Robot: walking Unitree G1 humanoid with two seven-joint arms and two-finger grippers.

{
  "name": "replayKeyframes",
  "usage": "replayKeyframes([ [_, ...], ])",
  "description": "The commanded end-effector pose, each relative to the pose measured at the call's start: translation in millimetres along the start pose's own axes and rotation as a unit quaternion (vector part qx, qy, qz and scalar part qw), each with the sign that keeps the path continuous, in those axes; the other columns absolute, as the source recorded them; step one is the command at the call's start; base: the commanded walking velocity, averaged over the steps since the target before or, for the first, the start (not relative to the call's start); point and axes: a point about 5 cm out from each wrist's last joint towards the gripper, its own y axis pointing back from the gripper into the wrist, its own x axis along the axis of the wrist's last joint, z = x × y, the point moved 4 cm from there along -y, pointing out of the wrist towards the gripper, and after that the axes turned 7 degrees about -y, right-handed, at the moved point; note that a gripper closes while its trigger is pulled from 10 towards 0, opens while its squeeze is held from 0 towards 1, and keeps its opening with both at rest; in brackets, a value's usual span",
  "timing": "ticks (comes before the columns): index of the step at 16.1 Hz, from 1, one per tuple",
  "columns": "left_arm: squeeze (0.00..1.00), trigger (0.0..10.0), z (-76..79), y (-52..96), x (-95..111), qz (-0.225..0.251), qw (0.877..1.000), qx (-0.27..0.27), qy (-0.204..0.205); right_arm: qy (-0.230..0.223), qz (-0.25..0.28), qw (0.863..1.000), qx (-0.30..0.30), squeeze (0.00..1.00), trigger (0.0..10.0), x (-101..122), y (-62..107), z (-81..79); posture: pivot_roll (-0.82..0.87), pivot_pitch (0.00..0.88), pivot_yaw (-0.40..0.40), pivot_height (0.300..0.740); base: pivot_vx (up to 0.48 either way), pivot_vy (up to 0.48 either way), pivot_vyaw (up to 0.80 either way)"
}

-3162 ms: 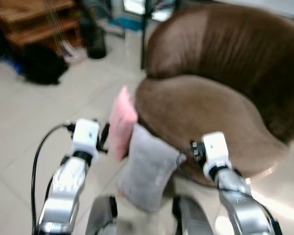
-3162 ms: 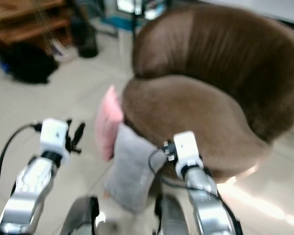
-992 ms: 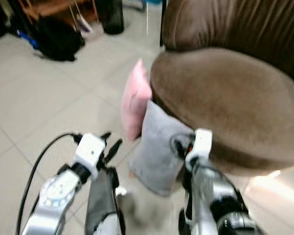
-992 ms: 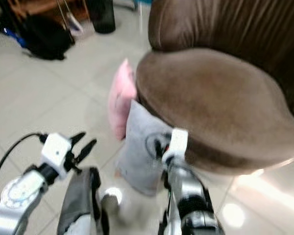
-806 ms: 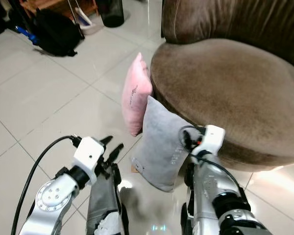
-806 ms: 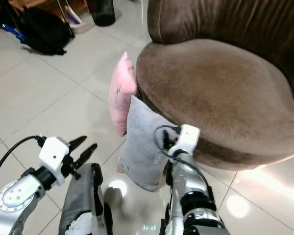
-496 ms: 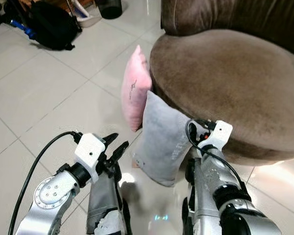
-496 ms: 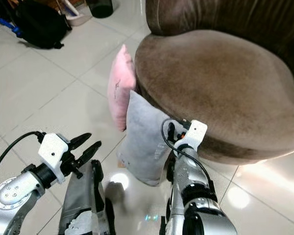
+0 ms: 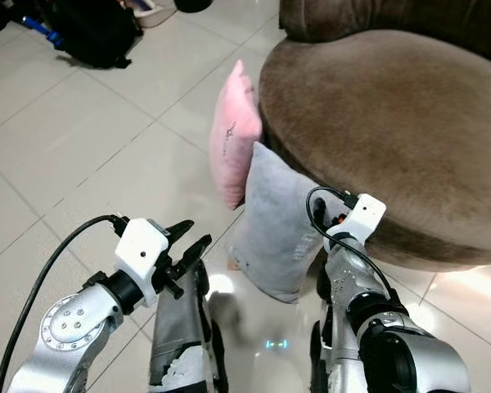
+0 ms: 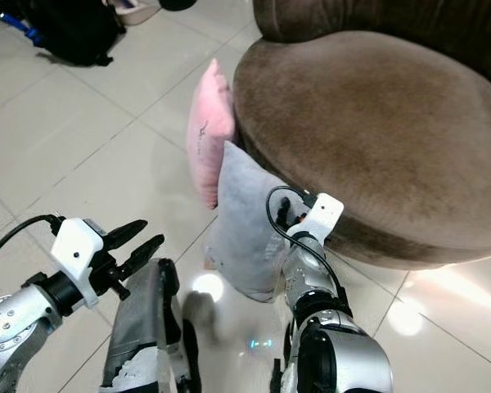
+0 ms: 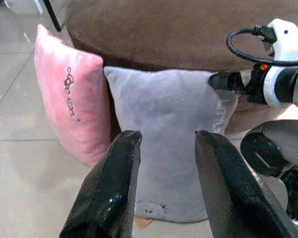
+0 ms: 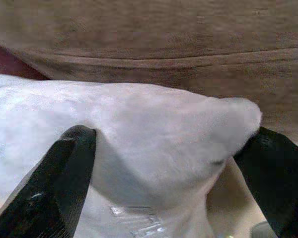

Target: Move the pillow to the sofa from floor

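A grey pillow (image 9: 277, 225) stands on the tiled floor, leaning against the base of the brown round sofa (image 9: 393, 106). A pink pillow (image 9: 235, 131) stands just behind it, also against the sofa. My right gripper (image 12: 169, 148) is open at the grey pillow's upper corner nearest the sofa, one finger (image 12: 64, 183) on each side of the fabric. My left gripper (image 9: 196, 233) is open and hovers low over the floor, a short way left of the grey pillow, pointing at its face (image 11: 169, 114).
A black bag (image 9: 90, 33) lies on the floor at the far left. Bare tiles stretch left of the pillows. My own legs (image 9: 176, 344) stand close below the grey pillow. The sofa seat is wide and bare.
The camera has come closer and tilted down. My right gripper has come down to the grey pillow's upper corner. The left gripper stays open and low.
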Motion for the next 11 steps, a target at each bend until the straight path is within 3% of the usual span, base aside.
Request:
replayKeyframes([
  [1, 0.0, 10.0, -2.4, 5.9, -3, -0.014, 1.0, -0.003, 0.0, 0.003, 0.001, 0.999, -0.034, 0.0, 10.0, -3, 1.1, 9.7, 0.3, 0.315, 0.115, 0.515, 0.0, 0.0, 0.0],
  [3, 0.0, 10.0, -10.9, 8.3, -10, -0.027, 1.0, -0.002, 0.001, -0.001, 0.025, 0.995, -0.094, 0.0, 10.0, 9, -0.1, 32.6, 0.32, 0.32, 0.13, 0.515, 0.0, 0.0, 0.0],
  [4, 0.0, 10.0, -14.1, 11.1, -12, -0.03, 1.0, -0.001, 0.004, -0.023, 0.03, 0.994, -0.103, 0.0, 10.0, 12, -0.6, 37.0, 0.33, 0.321, 0.135, 0.515, 0.0, 0.0, 0.0],
  [5, 0.0, 10.0, -17.7, 14.6, -14, -0.033, 0.999, 0.002, 0.008, -0.074, 0.034, 0.991, -0.105, 0.0, 10.0, 16, -2.0, 38.1, 0.33, 0.322, 0.141, 0.515, 0.0, 0.0, 0.0],
  [7, 0.0, 10.0, -25.1, 18.2, -17, -0.035, 0.999, 0.005, 0.021, -0.154, 0.033, 0.984, -0.085, 0.0, 10.0, 18, -4.9, 29.6, 0.34, 0.323, 0.143, 0.515, 0.0, 0.0, 0.0],
  [9, 0.0, 10.0, -29.7, 19.5, -17, -0.035, 0.999, 0.002, 0.023, -0.197, 0.025, 0.978, -0.063, 0.0, 10.0, 17, -6.4, 19.5, 0.34, 0.325, 0.142, 0.515, 0.0, 0.0, 0.0],
  [10, 0.0, 10.0, -32.0, 20.7, -17, -0.033, 0.999, -0.001, 0.026, -0.233, 0.012, 0.972, -0.029, 0.0, 10.0, 14, -7.1, 5.7, 0.34, 0.326, 0.141, 0.515, 0.0, 0.0, 0.0],
  [11, 0.0, 10.0, -32.8, 21.3, -17, -0.033, 0.999, -0.003, 0.027, -0.241, 0.008, 0.97, 0.0, 0.0, 10.0, 13, -6.7, -4.4, 0.34, 0.327, 0.141, 0.515, 0.0, 0.0, 0.0],
])
